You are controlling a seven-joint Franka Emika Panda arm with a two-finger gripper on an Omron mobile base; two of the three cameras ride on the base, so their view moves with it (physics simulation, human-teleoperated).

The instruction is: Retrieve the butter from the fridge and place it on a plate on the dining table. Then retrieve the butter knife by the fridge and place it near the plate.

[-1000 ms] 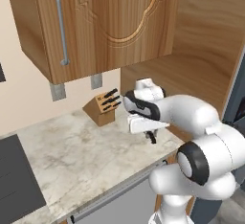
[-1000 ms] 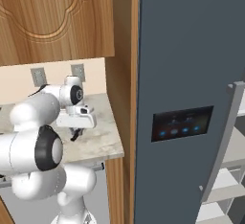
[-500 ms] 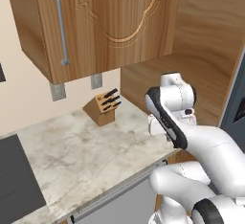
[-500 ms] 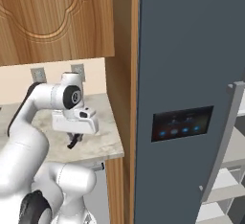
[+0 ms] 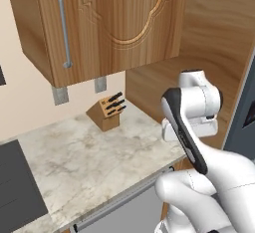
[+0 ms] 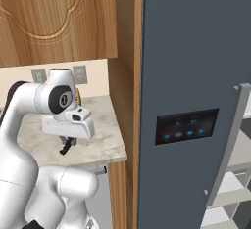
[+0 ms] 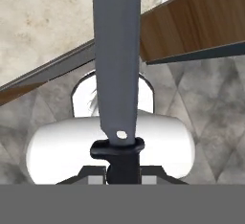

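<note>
Fridge (image 6: 196, 76) fills your right side, its door edge hard against the wood side panel (image 6: 125, 101); shelves show past the door at far right. Stone counter (image 5: 89, 152) runs left from that panel w/ open top; its front edge sits just under the arm. Wall cabinet (image 5: 99, 23) overhangs the back. Knife block (image 5: 107, 112) stands at the rear, well apart from the hand. Arm is folded up high, wrist bent, hand pointing down over the counter's front corner. Gripper (image 6: 66, 146) is clamped on the butter knife (image 7: 117, 65) at its black handle; blade runs out over the counter edge & floor.
</note>
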